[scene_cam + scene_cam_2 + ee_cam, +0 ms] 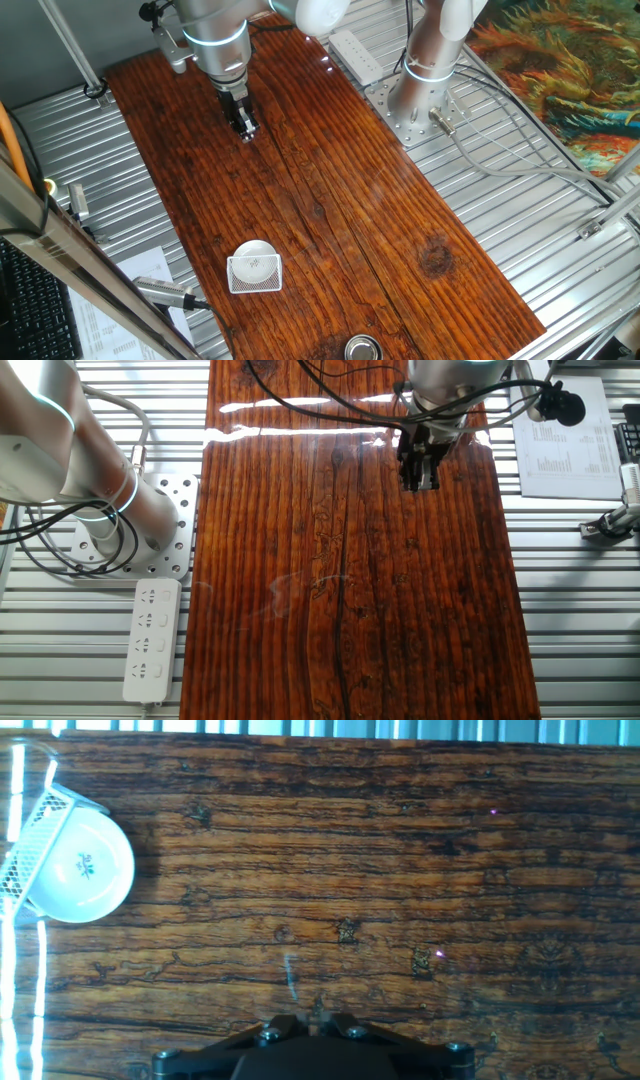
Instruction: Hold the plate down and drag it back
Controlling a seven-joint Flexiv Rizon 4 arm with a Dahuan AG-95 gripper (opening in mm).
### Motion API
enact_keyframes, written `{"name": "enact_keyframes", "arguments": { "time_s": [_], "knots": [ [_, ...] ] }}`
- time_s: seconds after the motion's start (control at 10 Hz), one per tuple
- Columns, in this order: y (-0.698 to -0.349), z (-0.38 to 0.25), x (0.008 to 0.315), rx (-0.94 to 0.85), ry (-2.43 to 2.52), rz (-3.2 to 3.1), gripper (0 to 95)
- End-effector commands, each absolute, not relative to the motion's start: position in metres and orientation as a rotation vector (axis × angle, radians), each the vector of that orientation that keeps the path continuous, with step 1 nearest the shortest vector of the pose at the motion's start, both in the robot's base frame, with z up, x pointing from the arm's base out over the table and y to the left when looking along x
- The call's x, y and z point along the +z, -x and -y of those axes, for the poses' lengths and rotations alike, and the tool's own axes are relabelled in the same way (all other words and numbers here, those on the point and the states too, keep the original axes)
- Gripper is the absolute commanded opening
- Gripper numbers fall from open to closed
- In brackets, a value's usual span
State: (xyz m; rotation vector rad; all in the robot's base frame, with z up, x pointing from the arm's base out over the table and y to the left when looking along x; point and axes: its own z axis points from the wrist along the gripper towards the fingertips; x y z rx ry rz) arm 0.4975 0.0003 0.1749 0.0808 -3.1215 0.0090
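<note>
The approach has not begun: the pincer [245, 127], jaws seemingly together and empty, hangs at upper left over the wooden surface [340, 210]. The plate [252, 256] lies lower centre, resting in the mesh rack [256, 274]. Next, travel there and press down.

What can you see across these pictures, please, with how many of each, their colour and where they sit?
plate: one, white, near end of the board, resting in the mesh rack.
mesh rack: one, white wire, touching the plate.
cup: one, shiny metal, at the board's near edge.
board: one, dark red-brown wood, lengthwise on the ribbed metal table.
power strip: one, white, on the table beside the arm's base.
printed sheet: one, white, off the board's side.
arm base: one, silver, bolted beside the board.
gripper: one, dark, above the board's far end, far from the plate; open or shut is unclear.
</note>
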Motion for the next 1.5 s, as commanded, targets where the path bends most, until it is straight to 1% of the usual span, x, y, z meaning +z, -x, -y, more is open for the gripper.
{"name": "enact_keyframes", "arguments": {
  "time_s": [0.1,1.5],
  "knots": [
    [-0.4978,-0.0001,0.1750,0.008,-0.079,3.121,0.0],
    [-0.4967,-0.0008,0.1774,0.001,-0.083,3.118,0.0]
  ]
}}
